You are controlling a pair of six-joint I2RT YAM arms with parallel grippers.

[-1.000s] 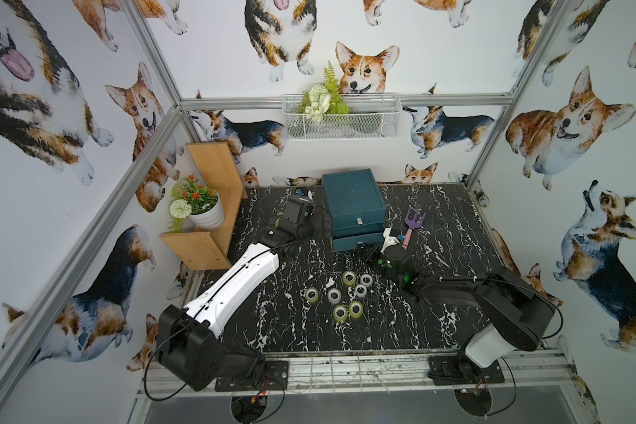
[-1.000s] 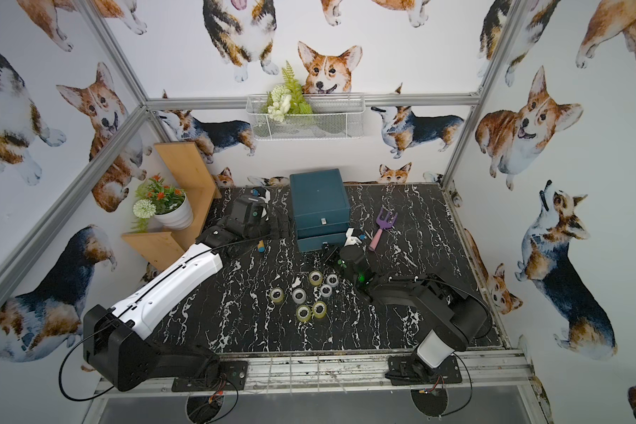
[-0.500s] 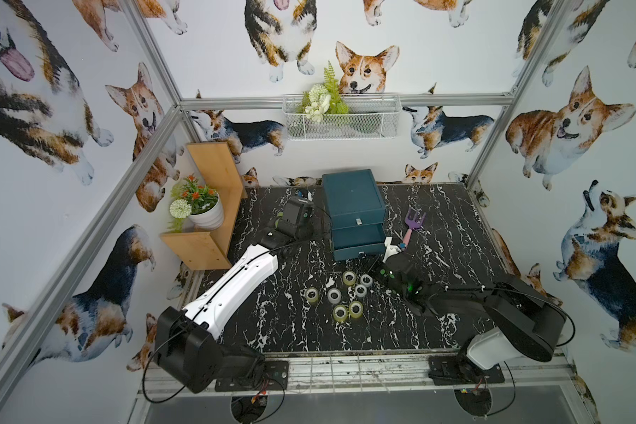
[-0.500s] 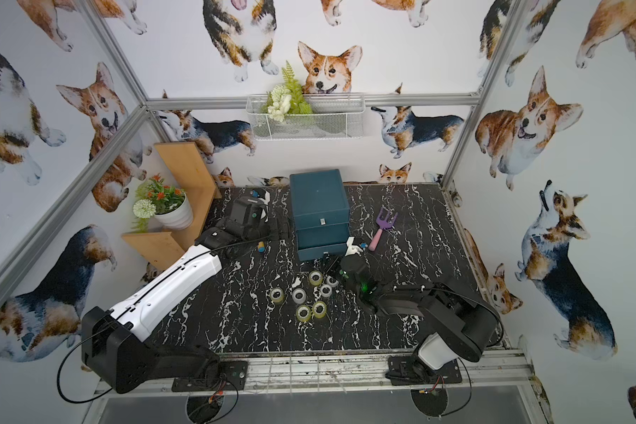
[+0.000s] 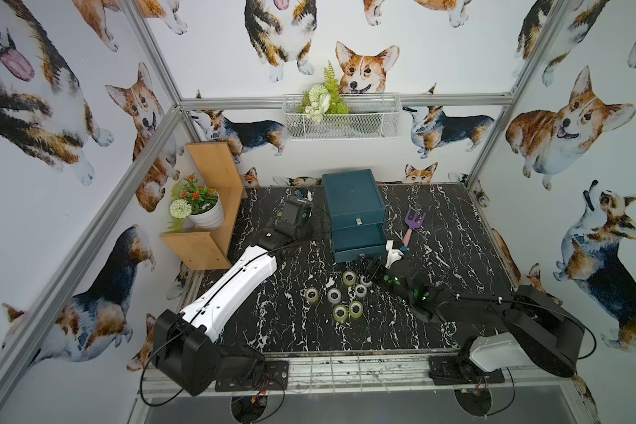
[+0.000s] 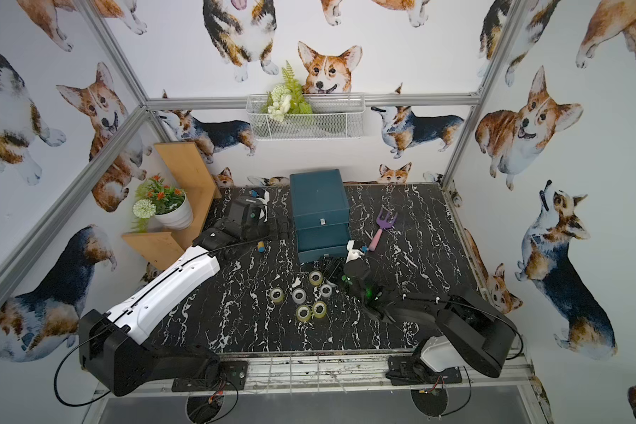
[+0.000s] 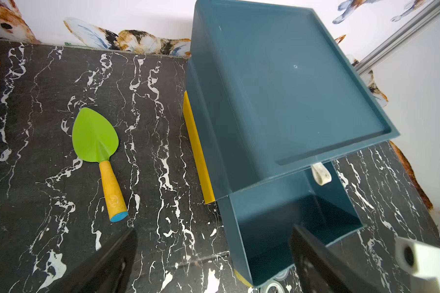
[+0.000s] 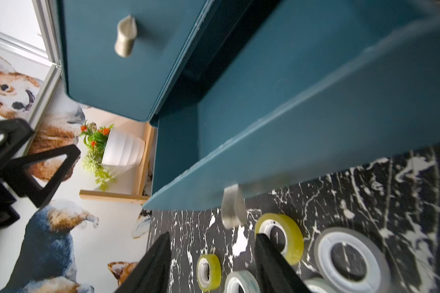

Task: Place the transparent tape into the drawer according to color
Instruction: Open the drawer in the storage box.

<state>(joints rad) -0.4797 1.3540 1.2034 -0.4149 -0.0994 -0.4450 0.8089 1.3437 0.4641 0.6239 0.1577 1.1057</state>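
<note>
1. I read the left gripper (image 7: 214, 229) as spread wide and holding nothing, parked beside the teal chest (image 5: 351, 191).
2. The right gripper (image 8: 212, 236) has its jaws parted with nothing between them. Its tips sit just short of the silver handle (image 8: 233, 205).
3. The drawer (image 5: 358, 238) under the top one stands pulled out.
4. I see the tape rolls (image 5: 334, 294), yellow-green and clear grey, clustered on the marble table (image 5: 272, 330) just in front of that drawer.

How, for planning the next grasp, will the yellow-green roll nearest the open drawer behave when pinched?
Probably light: that yellow-green roll is small, hollow-cored. Lying flat, it likely won't roll, but might slide on the tabletop.
</note>
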